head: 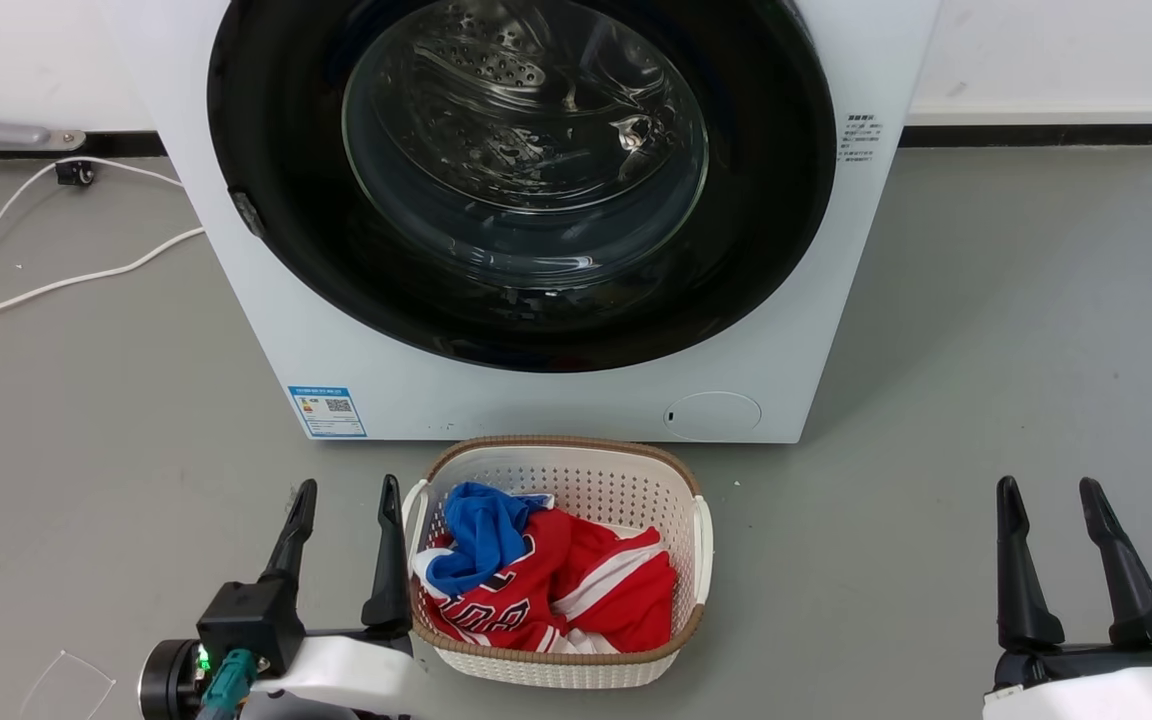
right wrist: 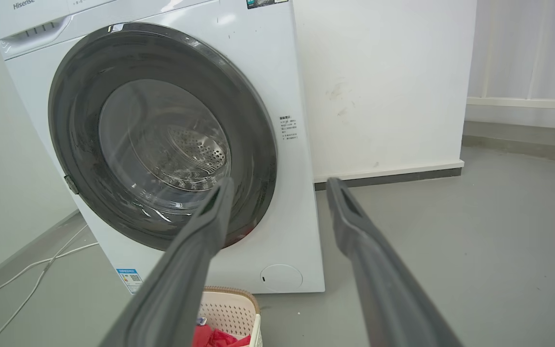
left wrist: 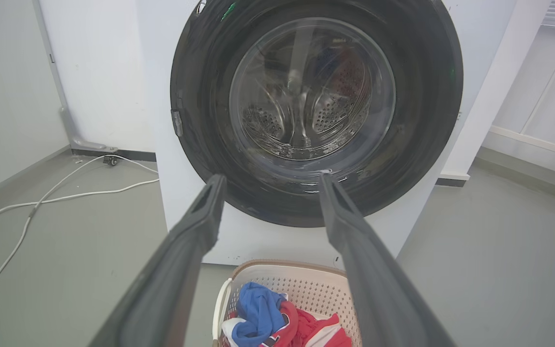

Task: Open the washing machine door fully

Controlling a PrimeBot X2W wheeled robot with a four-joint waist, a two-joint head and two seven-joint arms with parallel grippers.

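**Door shut, both arms parked: approach not yet begun**

- Head view: the washing machine door sits at 12 o'clock, closed flush against the white washing machine, with the steel drum visible through its glass bowl.
- Left gripper at 7 o'clock, fingers spread wide, holding nothing. Right gripper at 5 o'clock, also spread wide and empty. Both are well apart from the door.
- A laundry basket stands at 6 o'clock, just in front of the machine's base and just beside the left gripper, with red and blue clothes in it.
- A white cable trails over the floor at 9 to 10 o'clock.
- A small grey tab sits at the 9 o'clock edge of the door rim. It is probably the pull point, but too small to say for sure. No hinge is visible from here.

Judgement: this is the opening step, reach and catch the door edge. If the tab is the catch, the left arm looks better placed. The next move would lift over the basket, hook a finger behind the rim at 9 o'clock, then pull outward in an arc toward the 3 o'clock side. The glossy rim offers little grip, so a finger could slip.
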